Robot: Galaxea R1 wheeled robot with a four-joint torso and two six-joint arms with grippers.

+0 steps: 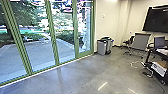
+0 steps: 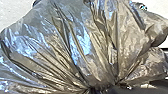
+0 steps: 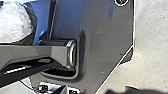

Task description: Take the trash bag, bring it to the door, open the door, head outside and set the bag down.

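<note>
Bins (image 1: 101,48) between glass wall (image 1: 53,35) and chair (image 1: 140,41).

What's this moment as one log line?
robot: indoors | shiny greyish plastic trash bag: bunched at left wrist | tall green-framed glass panels: ahead-left

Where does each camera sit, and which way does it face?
Head view: high on the robot, facing forward and down at green-framed glass panels, bins and a wall screen.
Left wrist view: on the left arm, facing the bunched bag.
Right wrist view: on the right arm, facing the robot's dark plate and jointed bar.
Shared: both wrist views show pale floor.
</note>
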